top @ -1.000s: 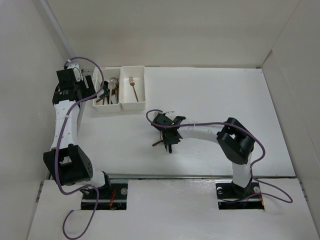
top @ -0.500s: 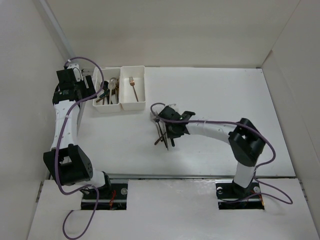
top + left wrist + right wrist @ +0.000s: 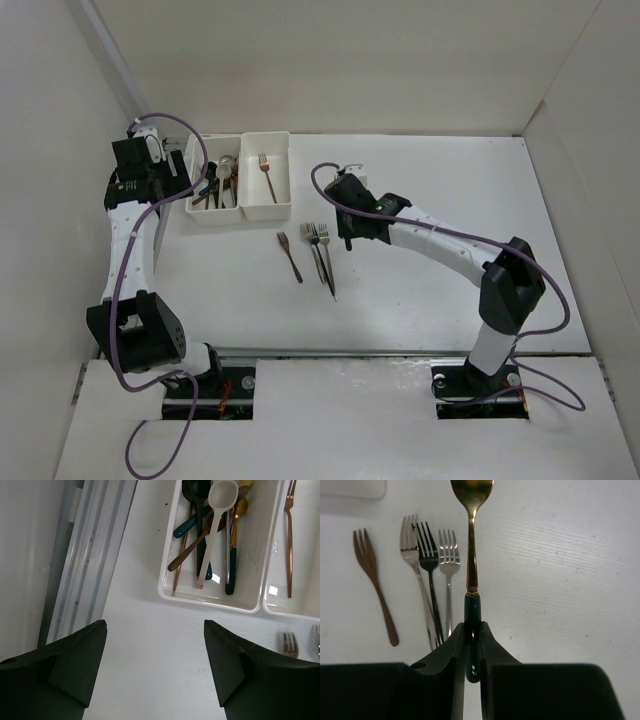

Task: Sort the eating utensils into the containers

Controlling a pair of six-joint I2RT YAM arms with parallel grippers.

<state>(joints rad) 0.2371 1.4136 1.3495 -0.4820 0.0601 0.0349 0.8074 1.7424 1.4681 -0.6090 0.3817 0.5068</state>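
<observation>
The right gripper (image 3: 472, 630) is clamped on a spoon (image 3: 471, 540), its two fingers pressed against the dark green handle. The gold bowl points away from the wrist camera. In the overhead view this gripper (image 3: 347, 228) hangs above the white table (image 3: 430, 190), a little to the right of the two joined containers.

Just to the left of the held spoon, four forks lie on the table with their tines towards the bins. A copper fork (image 3: 372, 580) lies apart on the far left. A silver fork (image 3: 415, 560), a black fork (image 3: 431, 580) and a smaller silver fork (image 3: 449, 570) lie close together, their handles nearly touching.

The left container (image 3: 210, 600) holds a loose heap of spoons, among them a white one (image 3: 215, 525) lying over copper, gold and teal-handled ones. The right container (image 3: 280, 611) holds a single copper fork (image 3: 289, 535), laid lengthwise.

The left gripper (image 3: 155, 665) has its fingers spread wide with nothing between them. It is over bare table at the near left corner of the left container, close to the side wall (image 3: 30, 555) of the enclosure.
</observation>
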